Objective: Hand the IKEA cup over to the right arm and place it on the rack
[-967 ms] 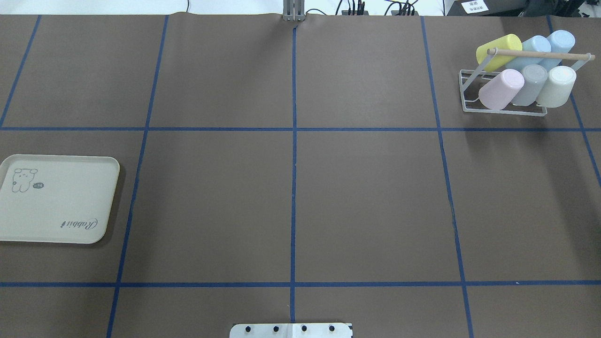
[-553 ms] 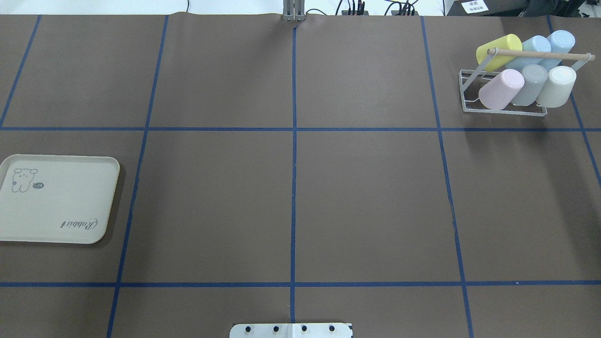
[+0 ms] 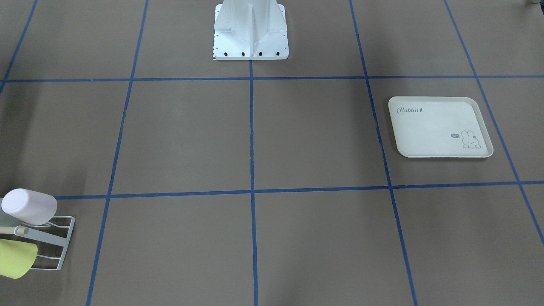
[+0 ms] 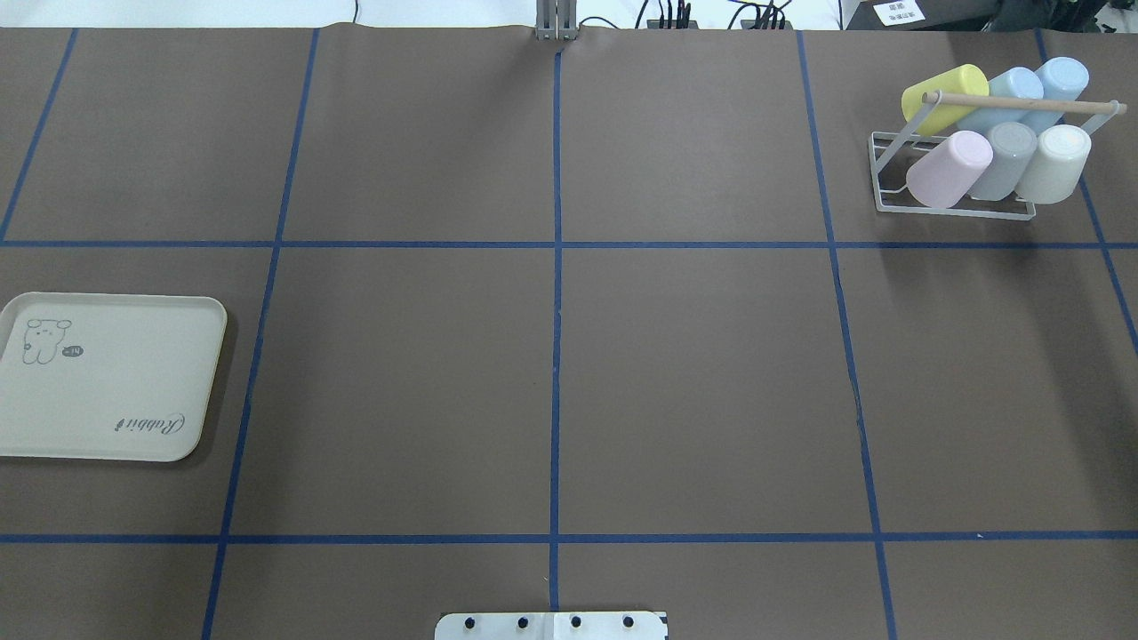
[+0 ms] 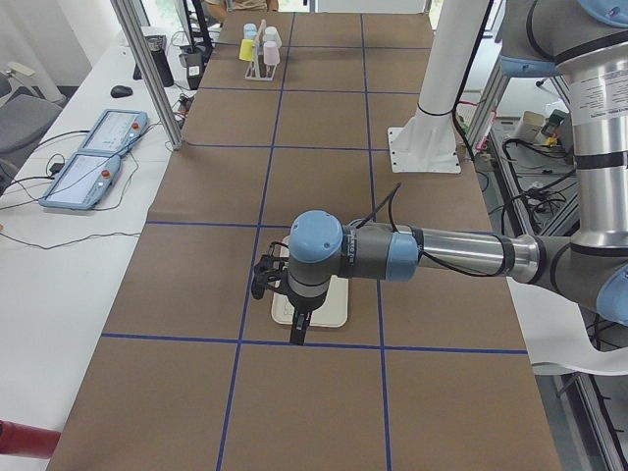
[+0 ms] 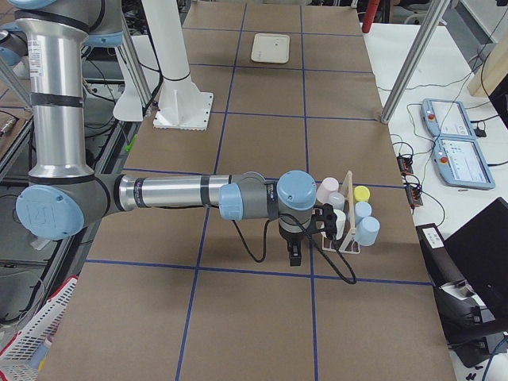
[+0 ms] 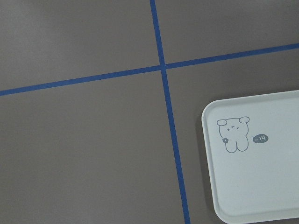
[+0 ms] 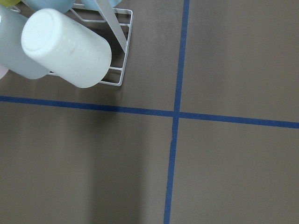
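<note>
Along the near edge, we are seeing the white base plate sitting at the middle. By the left edge, the rabbit tray is lying flat. Our left gripper is hanging over or just beside it, fingers pointing down, and we cannot tell whether its jaws are open or closed. Toward the far right corner, the rack is carrying all six cups, tilted under the wooden rod. Our right gripper is hanging just beside the rack on its near side, and again we cannot tell how its jaws are standing.
</note>
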Tool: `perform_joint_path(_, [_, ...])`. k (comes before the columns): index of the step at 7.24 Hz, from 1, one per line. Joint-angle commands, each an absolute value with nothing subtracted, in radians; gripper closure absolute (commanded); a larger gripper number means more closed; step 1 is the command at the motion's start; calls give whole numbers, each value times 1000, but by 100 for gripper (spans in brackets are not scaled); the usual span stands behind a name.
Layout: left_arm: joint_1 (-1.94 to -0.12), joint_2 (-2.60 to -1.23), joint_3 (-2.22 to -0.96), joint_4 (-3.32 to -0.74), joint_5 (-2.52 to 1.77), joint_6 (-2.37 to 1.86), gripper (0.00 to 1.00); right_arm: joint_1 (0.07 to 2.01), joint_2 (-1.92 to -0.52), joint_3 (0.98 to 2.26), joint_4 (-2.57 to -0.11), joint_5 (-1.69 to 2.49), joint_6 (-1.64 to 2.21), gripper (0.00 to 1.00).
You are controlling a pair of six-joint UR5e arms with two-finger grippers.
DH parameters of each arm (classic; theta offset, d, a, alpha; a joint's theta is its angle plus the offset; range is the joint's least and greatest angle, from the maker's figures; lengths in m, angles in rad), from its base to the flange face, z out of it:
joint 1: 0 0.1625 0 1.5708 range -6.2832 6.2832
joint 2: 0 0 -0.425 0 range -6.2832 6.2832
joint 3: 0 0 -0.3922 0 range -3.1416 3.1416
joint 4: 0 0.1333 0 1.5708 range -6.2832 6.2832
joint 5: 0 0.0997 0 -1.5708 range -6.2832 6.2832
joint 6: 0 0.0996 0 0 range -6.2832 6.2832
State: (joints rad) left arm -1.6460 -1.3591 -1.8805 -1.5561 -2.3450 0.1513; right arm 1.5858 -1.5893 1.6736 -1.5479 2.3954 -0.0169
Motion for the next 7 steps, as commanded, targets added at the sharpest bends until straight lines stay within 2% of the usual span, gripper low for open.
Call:
perform_joint_path(1, [-1646, -1361, -1882, -1555, -2344, 150, 0, 1585, -1589, 1674, -1543, 2398, -17, 0])
perform_joint_path(7, [-1646, -1359, -1875, -1557, -2342, 150, 0, 1575, -1591, 1672, -1543, 2396, -18, 0])
